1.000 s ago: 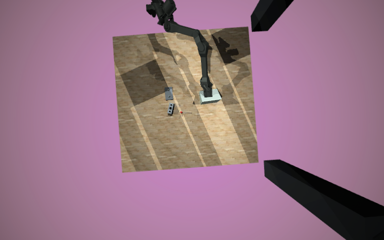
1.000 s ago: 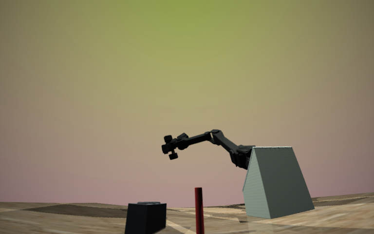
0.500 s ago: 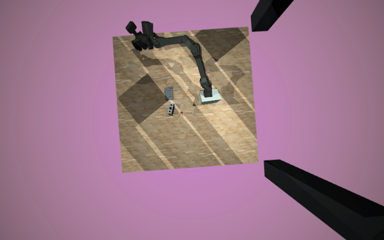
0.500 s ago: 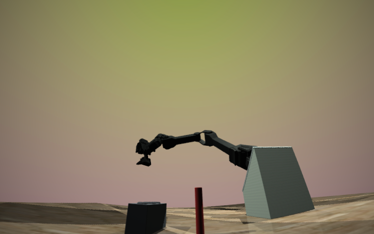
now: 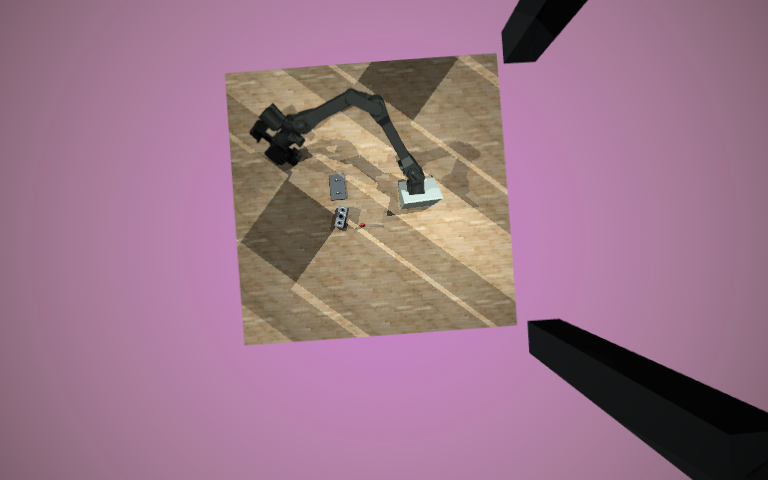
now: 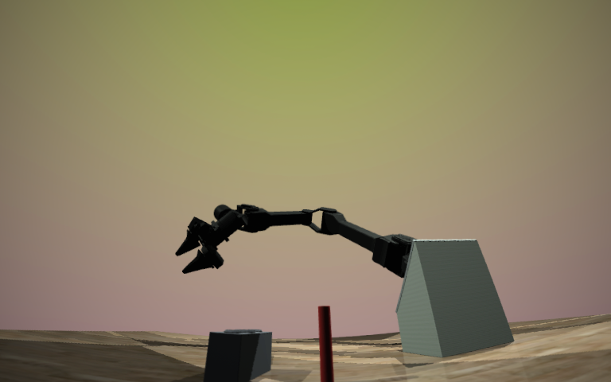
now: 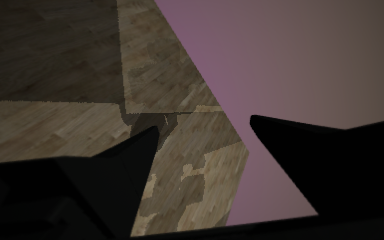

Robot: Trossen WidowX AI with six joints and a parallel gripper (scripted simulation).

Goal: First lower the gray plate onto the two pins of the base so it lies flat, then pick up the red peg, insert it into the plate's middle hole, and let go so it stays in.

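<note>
Gray plate — on the floor beside the base, off its pins. I have the gripper high, spread and empty — presumably for approach clearance.

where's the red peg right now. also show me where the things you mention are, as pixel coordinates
In the top view the red peg [image 5: 362,224] [image 6: 325,344] is just right of the gray block with three holes [image 5: 337,221]; in the exterior view it stands upright at the bottom, near the middle.
</note>
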